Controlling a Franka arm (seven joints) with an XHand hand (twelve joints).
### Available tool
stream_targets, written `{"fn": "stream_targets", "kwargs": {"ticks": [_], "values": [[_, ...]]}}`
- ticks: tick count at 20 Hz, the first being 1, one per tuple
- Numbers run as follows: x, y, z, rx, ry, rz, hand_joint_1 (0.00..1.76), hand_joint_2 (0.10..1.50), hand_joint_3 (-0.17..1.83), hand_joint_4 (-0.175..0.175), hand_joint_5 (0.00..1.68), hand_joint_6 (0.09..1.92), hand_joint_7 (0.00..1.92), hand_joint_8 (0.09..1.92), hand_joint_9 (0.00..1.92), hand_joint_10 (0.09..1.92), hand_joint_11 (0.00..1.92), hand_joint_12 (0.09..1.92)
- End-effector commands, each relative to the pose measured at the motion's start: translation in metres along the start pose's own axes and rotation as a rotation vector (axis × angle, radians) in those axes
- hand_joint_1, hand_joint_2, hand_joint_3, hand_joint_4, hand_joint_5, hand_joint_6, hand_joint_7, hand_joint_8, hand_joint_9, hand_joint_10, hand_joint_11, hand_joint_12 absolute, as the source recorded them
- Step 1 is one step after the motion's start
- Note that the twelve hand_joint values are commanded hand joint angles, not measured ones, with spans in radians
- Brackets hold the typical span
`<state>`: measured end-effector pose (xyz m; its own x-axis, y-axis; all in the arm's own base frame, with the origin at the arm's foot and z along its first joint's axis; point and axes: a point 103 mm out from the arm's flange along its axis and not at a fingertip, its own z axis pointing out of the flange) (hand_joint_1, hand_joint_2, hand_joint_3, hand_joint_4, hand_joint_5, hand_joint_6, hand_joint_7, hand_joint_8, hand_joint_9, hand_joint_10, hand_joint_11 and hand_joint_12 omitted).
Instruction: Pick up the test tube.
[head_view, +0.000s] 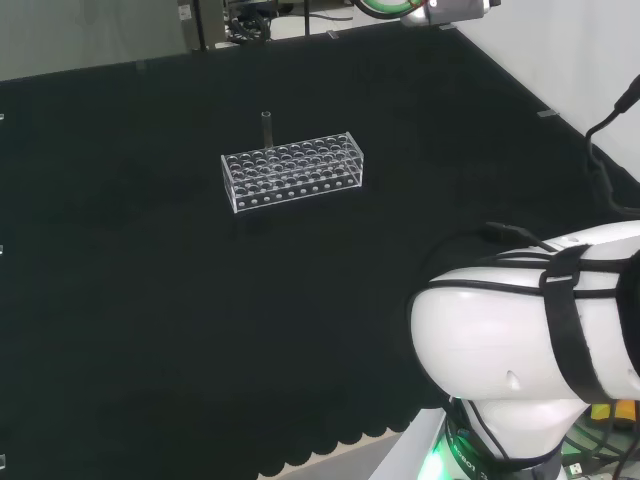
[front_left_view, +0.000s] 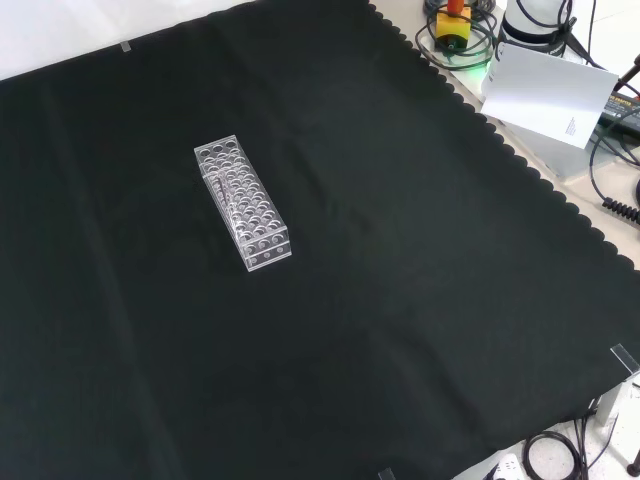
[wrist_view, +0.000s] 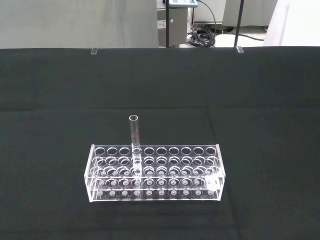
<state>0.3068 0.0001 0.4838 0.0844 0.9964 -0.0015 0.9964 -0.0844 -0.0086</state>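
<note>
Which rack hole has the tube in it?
One in the far row as the wrist camera sees the rack, toward one end; the test tube stands upright there. All other holes look empty.

No text, label or number can be read — none anywhere.

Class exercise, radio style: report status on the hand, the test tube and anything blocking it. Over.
Hand: state cannot be told. Test tube upright in clear rack, sticking up above the holes, untouched. Black cloth around rack, nothing blocking the tube.
</note>
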Motion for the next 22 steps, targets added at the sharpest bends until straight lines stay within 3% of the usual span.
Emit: {"fn": "stream_targets", "kwargs": {"ticks": [1,7,11,22], "values": [[0.000,0.000,0.000,-0.008,-0.007,-0.002,0.58,0.76,0.61,-0.019,0.00,0.09,0.00,0.17,0.00,0.40,0.00,1.16],[0.000,0.010,0.001,0.001,0.001,-0.019,0.58,0.82,0.51,-0.021,0.00,0.09,0.00,0.15,0.00,0.37,0.00,1.19],[0.006,0.024,0.003,-0.001,0.017,-0.042,0.58,0.84,0.46,-0.021,0.00,0.09,0.00,0.20,0.00,0.45,0.00,1.25],[0.016,0.086,0.016,0.075,-0.021,-0.060,0.59,0.85,0.43,-0.025,0.00,0.09,0.00,0.38,0.00,0.59,0.00,1.35]]}}
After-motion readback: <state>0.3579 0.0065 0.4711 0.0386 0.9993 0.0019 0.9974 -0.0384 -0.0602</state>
